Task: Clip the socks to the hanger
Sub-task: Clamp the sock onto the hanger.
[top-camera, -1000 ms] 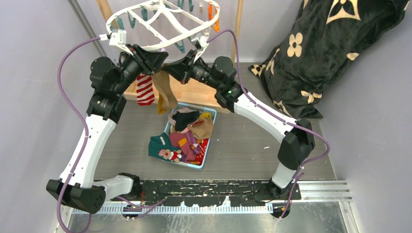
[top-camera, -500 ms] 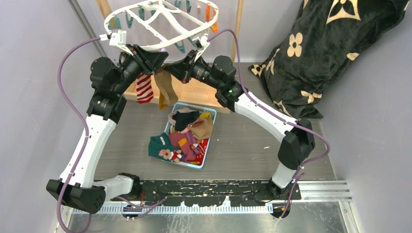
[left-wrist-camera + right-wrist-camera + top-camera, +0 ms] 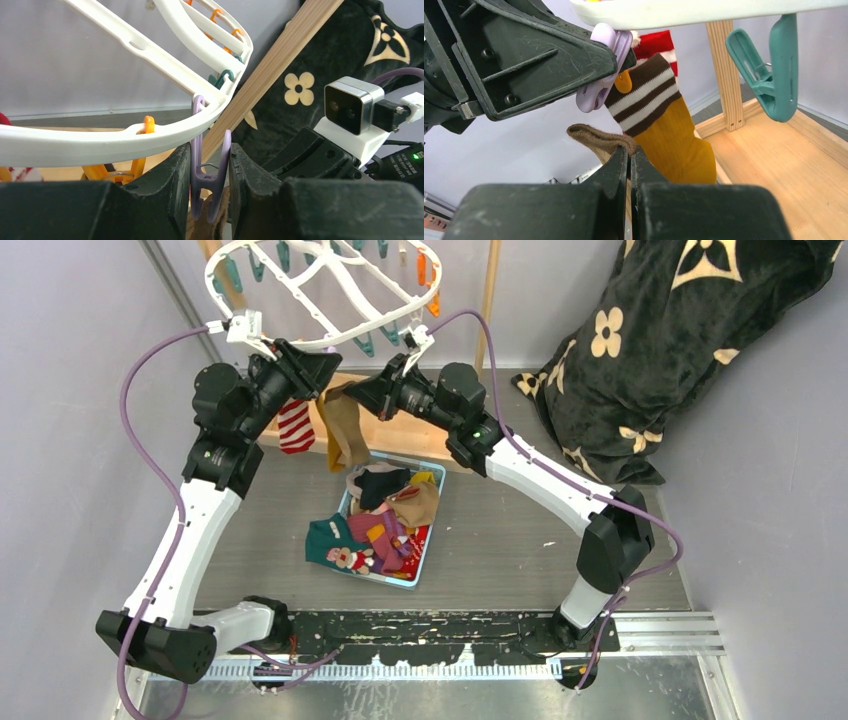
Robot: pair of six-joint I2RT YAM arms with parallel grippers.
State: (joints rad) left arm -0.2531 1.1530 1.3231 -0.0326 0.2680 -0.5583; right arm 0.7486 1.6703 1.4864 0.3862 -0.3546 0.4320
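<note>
The white hanger hangs at the back, clips dangling round its rim. My left gripper is shut on a lilac clip under the rim and squeezes its upper arms. My right gripper is shut on the cuff of a tan sock and holds it just below that clip. In the top view the tan sock hangs between the grippers. A mustard sock with brown-white stripes and a red-white striped sock hang from clips.
A blue basket holding several more socks sits on the table between the arms. The wooden stand's post and base are behind the grippers. A teal clip hangs to the right. A black flowered blanket lies at the right.
The hanger has swung slightly down and to the left. Both grippers moved down a little, the left still on the clip, the right still on the tan sock.
</note>
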